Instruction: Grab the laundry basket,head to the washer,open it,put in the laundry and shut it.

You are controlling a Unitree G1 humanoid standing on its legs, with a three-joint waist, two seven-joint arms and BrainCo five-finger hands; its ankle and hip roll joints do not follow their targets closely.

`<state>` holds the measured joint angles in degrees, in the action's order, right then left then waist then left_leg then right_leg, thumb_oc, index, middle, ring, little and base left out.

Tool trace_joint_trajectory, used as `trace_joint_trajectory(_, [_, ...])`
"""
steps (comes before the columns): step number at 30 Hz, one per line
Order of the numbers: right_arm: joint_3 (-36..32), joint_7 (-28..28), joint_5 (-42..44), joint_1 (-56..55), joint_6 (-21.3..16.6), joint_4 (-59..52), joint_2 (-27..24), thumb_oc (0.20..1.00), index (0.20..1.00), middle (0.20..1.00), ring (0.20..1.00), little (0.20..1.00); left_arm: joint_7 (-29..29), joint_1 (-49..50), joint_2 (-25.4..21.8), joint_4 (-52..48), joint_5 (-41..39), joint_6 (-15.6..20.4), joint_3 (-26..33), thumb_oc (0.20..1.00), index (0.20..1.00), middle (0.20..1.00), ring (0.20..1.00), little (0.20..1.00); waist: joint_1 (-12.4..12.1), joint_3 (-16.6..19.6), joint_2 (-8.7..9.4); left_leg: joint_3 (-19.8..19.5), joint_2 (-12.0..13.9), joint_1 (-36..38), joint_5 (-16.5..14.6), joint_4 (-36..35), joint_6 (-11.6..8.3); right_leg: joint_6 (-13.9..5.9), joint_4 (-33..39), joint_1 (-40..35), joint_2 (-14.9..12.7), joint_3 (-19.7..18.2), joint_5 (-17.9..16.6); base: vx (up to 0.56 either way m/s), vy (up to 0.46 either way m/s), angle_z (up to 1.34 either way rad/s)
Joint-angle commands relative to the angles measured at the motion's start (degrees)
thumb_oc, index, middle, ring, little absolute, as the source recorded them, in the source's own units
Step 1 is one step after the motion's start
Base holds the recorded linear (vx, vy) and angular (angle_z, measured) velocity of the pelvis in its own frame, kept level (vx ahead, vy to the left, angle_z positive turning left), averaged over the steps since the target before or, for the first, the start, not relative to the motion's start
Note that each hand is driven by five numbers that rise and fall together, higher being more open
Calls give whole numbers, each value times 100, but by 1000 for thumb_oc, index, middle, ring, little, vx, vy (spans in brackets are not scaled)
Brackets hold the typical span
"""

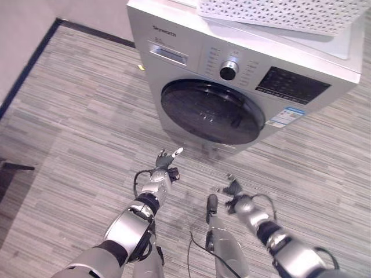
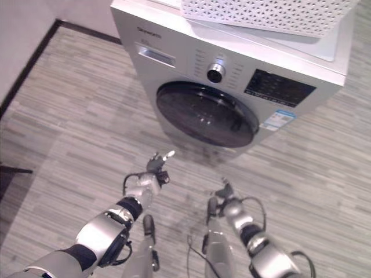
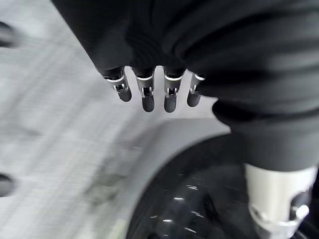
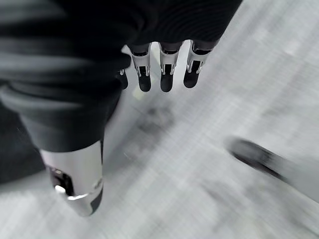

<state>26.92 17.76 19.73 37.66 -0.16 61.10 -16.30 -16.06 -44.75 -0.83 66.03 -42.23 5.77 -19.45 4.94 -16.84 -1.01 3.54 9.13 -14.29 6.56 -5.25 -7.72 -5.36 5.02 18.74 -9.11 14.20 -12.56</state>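
Grey wood-grain plank flooring (image 1: pixel 75 116) stretches across the room, edged by a dark skirting line along a pale wall (image 1: pixel 23 29) at the far left. One silver front-loading washing machine (image 1: pixel 191 75) stands on it, its round dark glass door (image 1: pixel 211 111) closed, with one chrome dial (image 1: pixel 228 70) and one dark display panel (image 1: pixel 293 85) on its face. One white perforated plastic laundry basket (image 1: pixel 278 13) sits on top of the machine, reaching past the upper edge of the view.

Both arms reach forward and down over the floor in front of the washer. The left hand (image 1: pixel 166 161) is raised toward the lower edge of the door, near it but apart from it, fingers (image 3: pixel 146 92) straight and relaxed in a row with the thumb (image 3: pixel 279 199) spread aside, holding nothing. The right hand (image 1: pixel 235 194) hangs lower and further from the machine, over bare floor, fingers (image 4: pixel 167 74) likewise extended and loose, thumb (image 4: pixel 75 179) apart, empty.
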Motion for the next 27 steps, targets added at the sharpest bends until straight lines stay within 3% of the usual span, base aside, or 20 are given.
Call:
trace_joint_trajectory(1, [-423, 358, 284, 984, -343, 344, -29, 1000, 1000, 1000, 1000, 1000, 119, -194, 354, 353, 55, 113, -440, 1000, 1000, 1000, 1000, 1000, -167, -81, 84, 1, -347, -73, -280, 25, 348, -256, -2, -210, -274, -254, 712, -31, -6, 14])
trace_joint_trajectory(3, [-578, 638, 147, 1194, -415, -84, -321, 1000, 1000, 1000, 1000, 1000, 180, 266, 216, -118, 15, 175, -628, 1000, 1000, 1000, 1000, 1000, -266, -84, 6, -70, -385, -145, -223, 25, 342, -253, -2, -216, -303, -203, 704, -9, -20, 11])
trace_joint_trajectory(4, [-659, 1029, -493, 999, -441, -1219, -634, 1000, 1000, 1000, 1000, 1000, 230, 711, 42, -524, 62, 217, -624, 1000, 1000, 1000, 1000, 1000, -328, -116, -30, -137, -395, -157, -223, 25, 335, -247, -2, -266, -314, -144, 721, 14, -40, 23])
trace_joint_trajectory(5, [-905, 1224, -709, 819, -450, -1673, -774, 1000, 1000, 1000, 1000, 1000, 253, 959, -59, -638, 127, 220, -617, 1000, 1000, 1000, 1000, 1000, -356, -107, -53, -177, -403, -181, -224, 25, 335, -246, -2, -288, -325, -93, 732, 14, -40, 30])
trace_joint_trajectory(6, [-914, 1227, -715, 805, -441, -1688, -772, 1000, 1000, 1000, 1000, 1000, 251, 966, -61, -643, 127, 219, -625, 1000, 1000, 1000, 1000, 1000, -354, -90, -50, -184, -410, -204, -209, 25, 338, -246, -2, -270, -332, -88, 721, 34, -29, 36])
trace_joint_trajectory(8, [-1615, 1486, -905, 354, -439, -2302, -1079, 1000, 1000, 1000, 1000, 1000, 361, 1590, -321, -892, 189, 204, -524, 1000, 1000, 1000, 1000, 1000, -453, -100, -105, -270, -430, -216, -244, 25, 341, -249, -2, -356, -369, 51, 753, 38, -36, 40])
trace_joint_trajectory(14, [-1911, 1395, -1095, 228, -425, -2045, -1679, 1000, 1000, 1000, 1000, 1000, 705, 2461, -733, -1226, 194, 133, -287, 1000, 1000, 1000, 1000, 1000, -645, -119, -186, -354, -493, -314, -207, 25, 331, -260, -2, -366, -420, 174, 747, 11, -15, 26])
trace_joint_trajectory(19, [-1759, 1264, -1397, 846, -66, -980, -2868, 1000, 1000, 1000, 1000, 1000, 1017, 3174, -1141, -1576, -51, 131, 64, 1000, 1000, 1000, 1000, 1000, -839, -224, -354, -355, -511, -429, -142, 25, 260, -279, -2, -339, -439, 244, 756, 7, -23, 14])
trace_joint_trajectory(27, [-2275, 1607, -1087, 956, -184, -1053, -3317, 1000, 1000, 1000, 1000, 1000, 1135, 3361, -1036, -1291, -35, 85, 129, 1000, 1000, 1000, 1000, 1000, -801, -199, -420, -297, -434, -538, -131, 25, 222, -295, -2, -222, -407, 218, 798, 21, -11, 3])
